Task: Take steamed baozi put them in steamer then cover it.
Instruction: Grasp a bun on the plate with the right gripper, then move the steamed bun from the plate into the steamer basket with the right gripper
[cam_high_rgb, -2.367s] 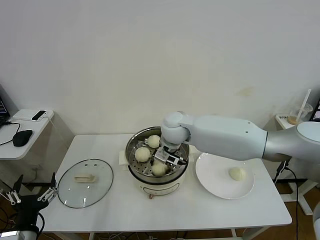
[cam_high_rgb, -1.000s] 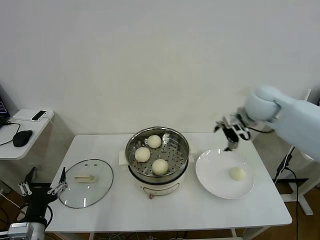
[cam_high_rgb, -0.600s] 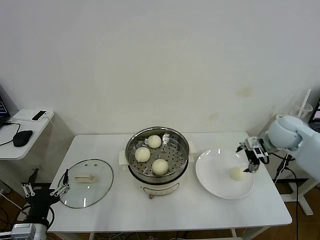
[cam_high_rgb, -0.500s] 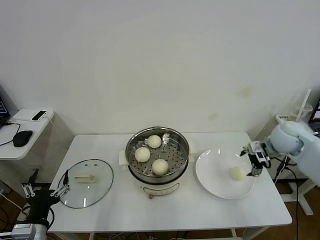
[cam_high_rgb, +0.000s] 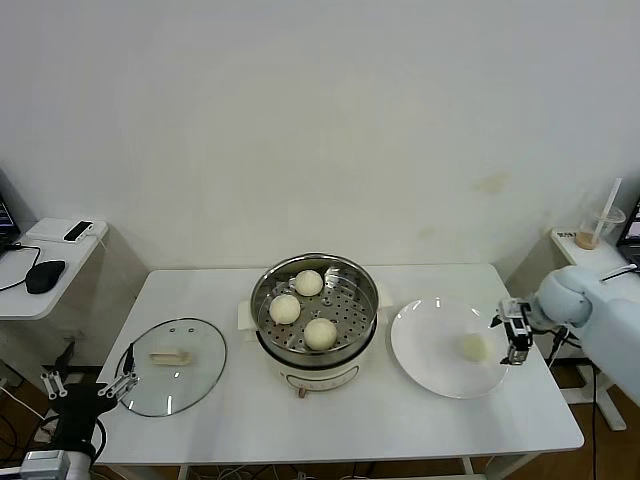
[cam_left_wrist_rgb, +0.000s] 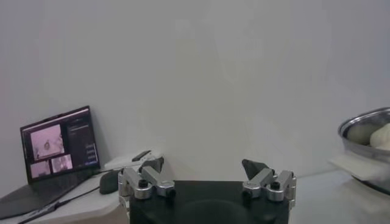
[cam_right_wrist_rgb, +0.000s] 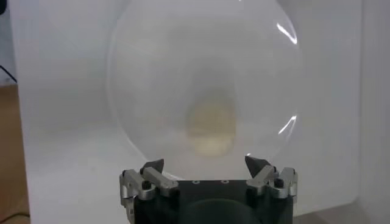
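Three steamed baozi (cam_high_rgb: 307, 283) (cam_high_rgb: 285, 308) (cam_high_rgb: 320, 333) lie on the perforated tray of the steamer (cam_high_rgb: 316, 372), a shiny steel pot on a white base at the table's middle. A fourth baozi (cam_high_rgb: 474, 347) (cam_right_wrist_rgb: 211, 126) rests on a white plate (cam_high_rgb: 425, 370) (cam_right_wrist_rgb: 152, 73) to the right. My right gripper (cam_high_rgb: 516, 338) (cam_right_wrist_rgb: 206, 164) hovers open and empty just right of the plate's edge, facing that baozi. The cover (cam_high_rgb: 171, 366), a glass lid with a cream handle, lies flat on the table at the left. My left gripper (cam_high_rgb: 88, 385) (cam_left_wrist_rgb: 202, 164) is open and empty, raised beside the table's left front corner.
A side desk (cam_high_rgb: 45, 280) with a mouse and a phone stands at the far left; its laptop (cam_left_wrist_rgb: 58, 146) shows in the left wrist view. A cup with a straw (cam_high_rgb: 598, 228) sits on a stand at the far right. The steamer's rim (cam_left_wrist_rgb: 365, 122) shows in the left wrist view.
My right gripper has left the steamer, swung right over the plate and come down beside its right edge. The third baozi stayed in the steamer. The left gripper shifted slightly.
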